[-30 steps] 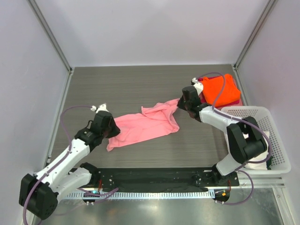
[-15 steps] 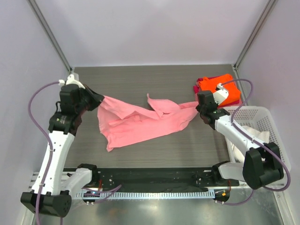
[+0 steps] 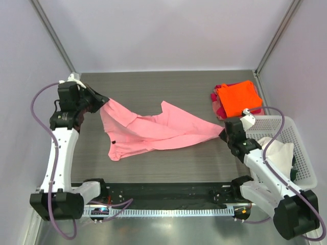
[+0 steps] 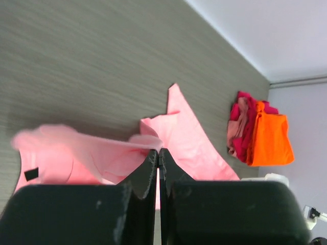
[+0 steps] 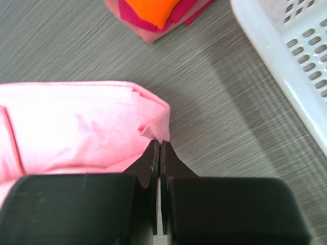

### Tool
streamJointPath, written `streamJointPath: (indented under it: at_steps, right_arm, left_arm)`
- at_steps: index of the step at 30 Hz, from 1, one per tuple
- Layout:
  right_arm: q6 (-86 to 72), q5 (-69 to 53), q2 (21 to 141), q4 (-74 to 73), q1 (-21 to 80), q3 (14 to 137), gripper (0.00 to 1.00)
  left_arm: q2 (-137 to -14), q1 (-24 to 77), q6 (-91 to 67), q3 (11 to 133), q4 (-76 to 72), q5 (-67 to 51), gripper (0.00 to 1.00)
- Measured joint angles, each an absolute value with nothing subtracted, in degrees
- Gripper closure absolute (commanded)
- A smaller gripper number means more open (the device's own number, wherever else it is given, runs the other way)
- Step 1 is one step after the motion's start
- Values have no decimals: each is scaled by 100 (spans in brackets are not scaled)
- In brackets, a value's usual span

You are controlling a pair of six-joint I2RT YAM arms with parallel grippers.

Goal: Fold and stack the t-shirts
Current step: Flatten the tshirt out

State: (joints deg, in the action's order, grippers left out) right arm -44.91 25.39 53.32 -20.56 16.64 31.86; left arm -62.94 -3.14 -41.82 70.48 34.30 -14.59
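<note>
The light pink t-shirt (image 3: 153,130) is stretched across the middle of the table between both arms. My left gripper (image 3: 100,103) is shut on its left corner, raised at the far left; the cloth shows at the fingertips in the left wrist view (image 4: 148,145). My right gripper (image 3: 223,133) is shut on its right corner low over the table, seen in the right wrist view (image 5: 156,130). The folded bright orange t-shirt (image 3: 238,98) lies on the magenta-red t-shirt (image 3: 216,98) at the far right. The cream-white t-shirt (image 3: 273,152) lies in the basket.
A white plastic lattice basket (image 3: 301,153) stands at the right edge of the table, close to my right arm. Its rim shows in the right wrist view (image 5: 286,61). Grey walls and metal posts close the table on three sides.
My left gripper has lifted and pulled its corner far left and back. My right gripper has drawn its corner right and toward the near edge. The shirt has gone from bunched to stretched.
</note>
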Motion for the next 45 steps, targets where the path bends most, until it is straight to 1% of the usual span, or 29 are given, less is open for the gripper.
streamJointPath:
  at_steps: [6,8,13,15,18,22,23,24,26,28,29,31,32,35,40,43,45]
  right_arm:
    - [-4268,2051,5054,-2036,1664,3092,99]
    - [-4193,1931,5072,-2038,1664,3109,99]
    - [-4040,1367,5452,-2049,1667,3398,99]
    - [-4064,1184,5520,-2043,1723,3402,99]
    - [-4160,1166,5148,-2082,1955,3155,99]
    - [-4370,1350,4119,-2547,2217,2915,98]
    - [-4381,1396,3948,-2620,2233,2915,64]
    - [-4416,1433,3835,-2681,2239,2917,49]
    - [-4370,1474,3719,-2836,2241,2956,37]
    - [-4265,1490,3787,-2921,2241,3087,37]
    - [-4174,1481,3964,-2921,2241,3212,42]
    - [-3959,1411,4574,-2923,2244,3642,45]
    - [-3850,1334,5019,-2869,2244,3927,49]
    - [-3564,1039,6346,-2665,2287,4860,55]
    - [-3194,808,8600,-2388,2655,6414,56]
    - [-3028,775,9754,-2388,2897,7282,55]
    - [-2947,744,10534,-2392,3006,7957,52]
  left_arm:
    - [-6949,-314,-4324,6860,3345,-1612,100]
    - [-7026,-316,-4324,7046,3398,-1612,100]
    - [-7054,-316,-4257,7940,3452,-1562,100]
    - [-6917,-318,-4182,7957,3406,-1535,100]
    - [-6619,-327,-4136,7489,3347,-1514,100]
    - [-6235,-331,-4145,6368,3435,-1426,100]
    - [-6178,-331,-4150,6167,3505,-1332,100]
    - [-6119,-331,-4152,5992,3610,-1214,100]
    - [-5964,-333,-4152,5760,3920,-895,100]
    - [-5747,-336,-4154,5664,4206,-567,100]
    - [-5627,-340,-4163,5627,4287,-451,100]
    - [-5347,-344,-4213,5500,4399,-268,100]
    - [-5253,-346,-4254,5441,4471,-215,100]
    - [-5083,-346,-4377,5196,4556,-163,100]
    - [-5081,-351,-4547,4853,4550,-298,100]
    - [-5113,-357,-4622,4807,4547,-316,100]
    - [-5129,-381,-4633,4810,4552,-307,100]
